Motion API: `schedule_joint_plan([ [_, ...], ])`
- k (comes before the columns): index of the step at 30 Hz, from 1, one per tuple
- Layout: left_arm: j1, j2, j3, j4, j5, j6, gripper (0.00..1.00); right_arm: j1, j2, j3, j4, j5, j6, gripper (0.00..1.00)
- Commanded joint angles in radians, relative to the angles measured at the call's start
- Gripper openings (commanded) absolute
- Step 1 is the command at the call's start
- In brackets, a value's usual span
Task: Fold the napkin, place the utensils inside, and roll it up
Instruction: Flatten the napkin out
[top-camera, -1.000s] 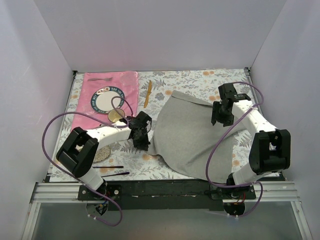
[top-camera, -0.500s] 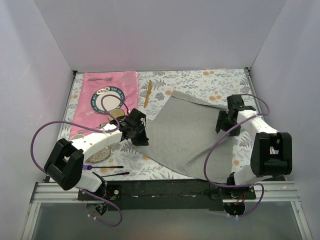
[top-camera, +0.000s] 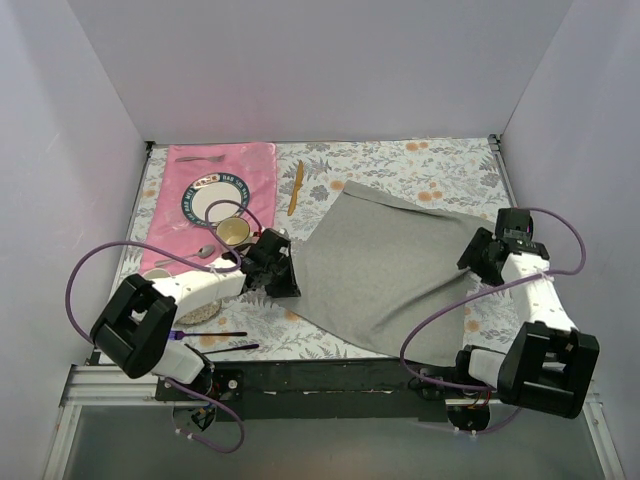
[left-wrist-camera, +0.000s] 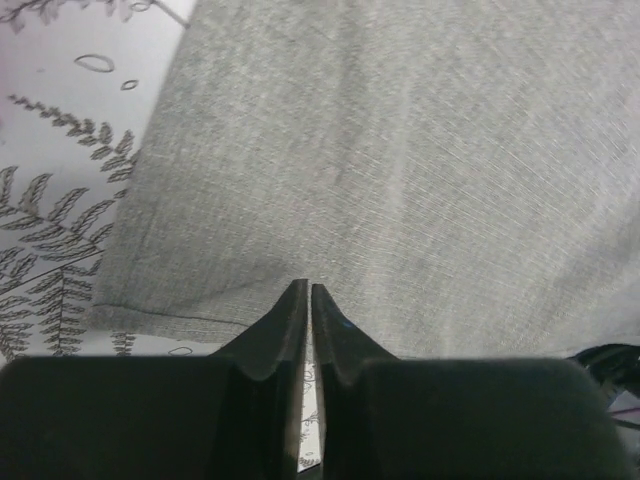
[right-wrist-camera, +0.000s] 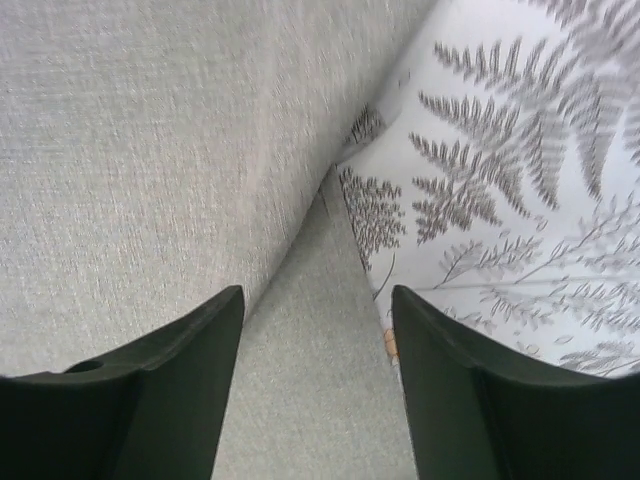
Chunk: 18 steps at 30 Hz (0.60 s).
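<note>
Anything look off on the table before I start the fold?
The napkin lies askew, rotated against the table edges, and its right side by the open right gripper is doubled over itself. The wooden utensil lies apart, left of its far corner.

Soft even light, blurred wrist views

My top camera sits above and behind my bases, looking down on the whole desk (top-camera: 440, 165). Each wrist camera peers along its pincer — left pincer (left-wrist-camera: 305, 288), right pincer (right-wrist-camera: 315, 293) — close over the napkin (top-camera: 380, 270), which all three views share.
</note>
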Motion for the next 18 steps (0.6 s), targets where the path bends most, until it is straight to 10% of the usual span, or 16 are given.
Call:
schedule_joint_plan([
  [1,-0.008,-0.042,0.079,0.062,0.074,0.054,0.13,-0.010,-0.103,-0.110,-0.052,-0.020,0.091,0.59],
  [3,-0.008,-0.016,0.116,0.064,0.130,0.068,0.24,-0.010,-0.141,-0.160,0.009,-0.054,0.128,0.27],
  [6,-0.009,0.010,0.159,0.117,0.194,0.074,0.33,-0.008,-0.134,-0.192,0.048,-0.133,0.154,0.18],
  [18,-0.023,0.155,0.288,0.147,0.267,0.140,0.61,-0.015,-0.003,-0.298,0.097,0.007,0.249,0.18],
])
